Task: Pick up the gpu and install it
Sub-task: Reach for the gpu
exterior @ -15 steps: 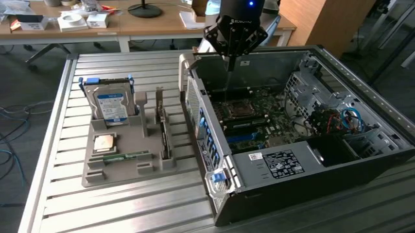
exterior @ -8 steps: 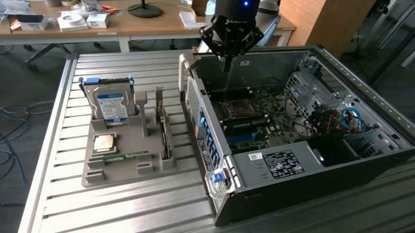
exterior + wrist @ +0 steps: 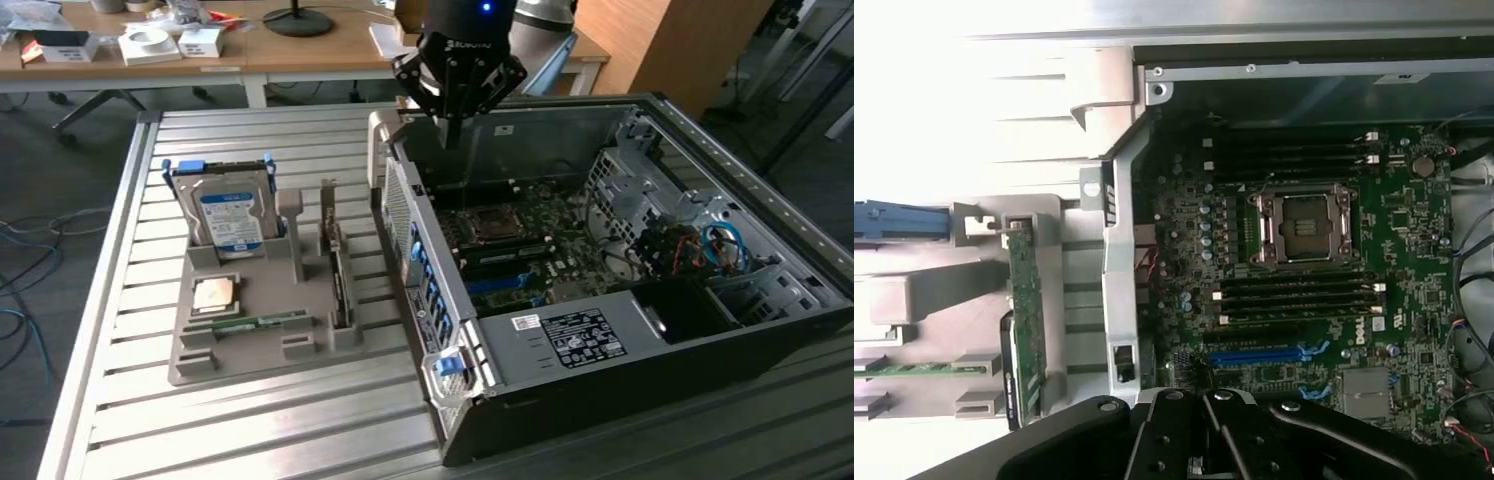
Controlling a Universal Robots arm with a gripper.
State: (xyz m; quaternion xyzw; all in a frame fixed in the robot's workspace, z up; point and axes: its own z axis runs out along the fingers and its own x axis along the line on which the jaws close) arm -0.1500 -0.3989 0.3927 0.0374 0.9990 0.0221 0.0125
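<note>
gpu [image 3: 339, 268]: stands on its long edge in a slot on the exterior view's right side of the grey holder [image 3: 274, 290], just beside the left wall of the computer case [image 3: 747, 345]. Nothing touches it.
gpu, wrist view [image 3: 1026, 320]: seen edge-on as a thin green strip with a dark part along one side. Its cooler and bracket are hard to make out.
gripper [image 3: 451, 135]: fingers pressed together with nothing between them. It hangs over the far-left corner of the open case, apart from the gpu.
gripper, wrist view [image 3: 1199, 435]: black finger links in the foreground hide part of the motherboard [image 3: 1414, 290].
writing on gripper: white lettering on the black body, "ROBOTIQ".
hard drive [image 3: 230, 215]: upright at the far end of the holder in a blue bracket. It has a blue-white label, but the text is not legible.
memory stick [image 3: 247, 323]: stands on its long edge at the near end of the holder, with a processor chip [image 3: 214, 295] beyond it.
case label [image 3: 581, 338]: white sticker with fine print and a barcode, unreadable.
board mark [image 3: 1362, 330]: white logo, possibly "DELL".
cut off: the arm above the gripper, and the case's near-right corner.
table [image 3: 267, 420]: slatted metal, carrying the holder and the case.
</note>
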